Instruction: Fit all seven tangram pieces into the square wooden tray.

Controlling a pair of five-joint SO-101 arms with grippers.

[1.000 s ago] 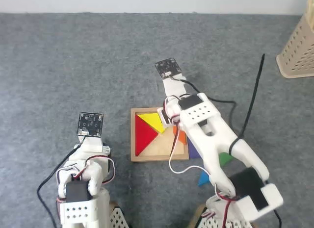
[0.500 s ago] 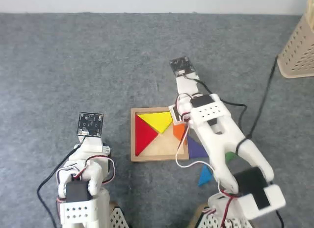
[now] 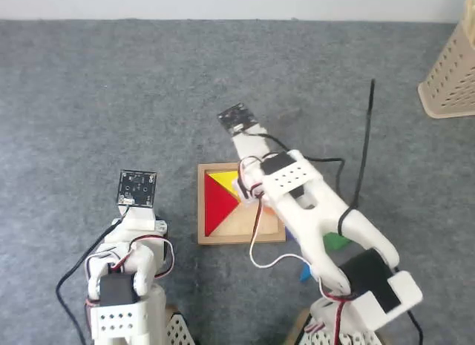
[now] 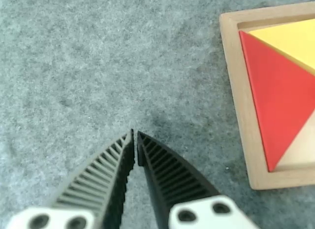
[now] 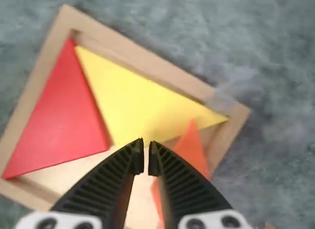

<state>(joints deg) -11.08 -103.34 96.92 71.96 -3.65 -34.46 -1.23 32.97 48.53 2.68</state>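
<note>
Hovering over the tray (image 3: 230, 239) with fingers closed and empty, the right gripper (image 5: 142, 157) faces red (image 3: 217, 204) and yellow (image 3: 225, 182) seated, orange (image 5: 194, 145) inside beside them, green (image 3: 338, 241), blue and purple (image 3: 304, 272) waiting outside near-right, left gripper (image 4: 135, 140) closed too.

Bright, even light, seemingly from overhead; a soft shadow on the carpet (image 4: 74, 66) beside the left gripper (image 4: 135, 135)

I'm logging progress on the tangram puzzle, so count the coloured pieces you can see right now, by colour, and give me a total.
red piece: 1
yellow piece: 1
orange piece: 1
green piece: 1
blue piece: 1
purple piece: 1
Total: 6 pieces in sight
</note>
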